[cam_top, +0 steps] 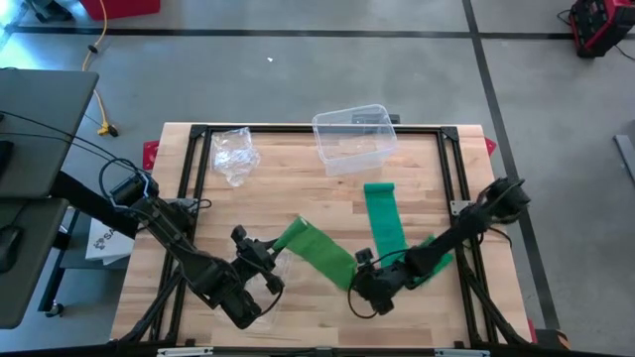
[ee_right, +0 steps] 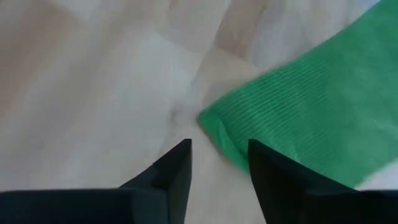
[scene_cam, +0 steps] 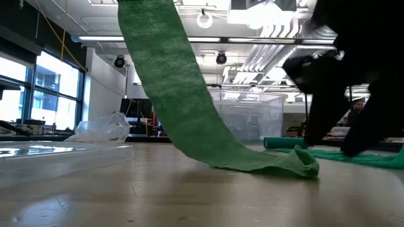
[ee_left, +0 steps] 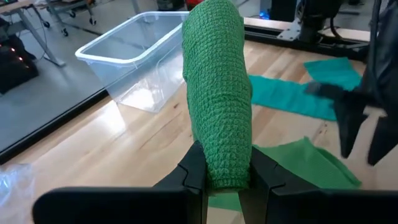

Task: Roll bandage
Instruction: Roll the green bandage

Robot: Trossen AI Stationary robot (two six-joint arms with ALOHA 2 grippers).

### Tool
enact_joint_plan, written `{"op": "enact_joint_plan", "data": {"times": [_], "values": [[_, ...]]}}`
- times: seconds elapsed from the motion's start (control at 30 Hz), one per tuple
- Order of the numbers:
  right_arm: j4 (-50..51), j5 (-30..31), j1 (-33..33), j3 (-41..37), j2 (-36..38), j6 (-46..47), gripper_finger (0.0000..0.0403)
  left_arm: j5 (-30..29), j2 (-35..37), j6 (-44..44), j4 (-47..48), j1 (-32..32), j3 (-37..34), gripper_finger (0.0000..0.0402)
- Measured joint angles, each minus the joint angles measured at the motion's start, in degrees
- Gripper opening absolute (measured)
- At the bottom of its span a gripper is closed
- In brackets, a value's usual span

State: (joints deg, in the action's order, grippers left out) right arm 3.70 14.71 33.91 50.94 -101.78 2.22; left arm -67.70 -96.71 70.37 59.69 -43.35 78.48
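Plastic bag (cam_top: pixel 235 152): lies crumpled at the far left of the table (cam_top: pixel 288 203), not involved.
Left gripper (cam_top: pixel 266 266): sits at the near left of the table; fingers (ee_left: pixel 193 174) are clamped on one end of the green bandage (cam_top: pixel 319 252), which is lifted off the wood.
Bandage: a green strip, unrolled; it is draped from the left grip down to the table centre, ending by the right gripper; a separate teal strip runs back toward the clear bin (cam_top: pixel 353 138). No roll is formed yet.
Right gripper (cam_top: pixel 369 288): sits low at the near right, just beside the bandage's free end; jaws are partly apart and nothing is held, a green corner (ee_right: pixel 217 121) lying just ahead of the tips.
Step in hand: judged as early, the strip is only held up and laid out, rolling not started.
Next move: a fresh pinch on the fabric by the right gripper is likely needed, so that the held end can be turned over on itself.
Risk: thin slack fabric may slip out of the tips.
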Motion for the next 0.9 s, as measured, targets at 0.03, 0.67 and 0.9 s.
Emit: {"op": "enact_joint_plan", "data": {"times": [0.03,0.67,0.9], "values": [[0.2,0.0,-0.4,0.8,-1.4,-1.5,0.0140,0.2,0.0,0.0,0.2,0.0,0.0,0.0047],[21.6,-7.5,6.3,15.7,-7.2,5.1,0.0003,4.2,0.1,18.9,21.6,1.4,-2.8,0.0047],[19.4,-13.0,12.6,14.8,-7.2,6.4,0.0002,5.3,0.1,27.9,17.3,2.2,-12.1,0.0047]]}}
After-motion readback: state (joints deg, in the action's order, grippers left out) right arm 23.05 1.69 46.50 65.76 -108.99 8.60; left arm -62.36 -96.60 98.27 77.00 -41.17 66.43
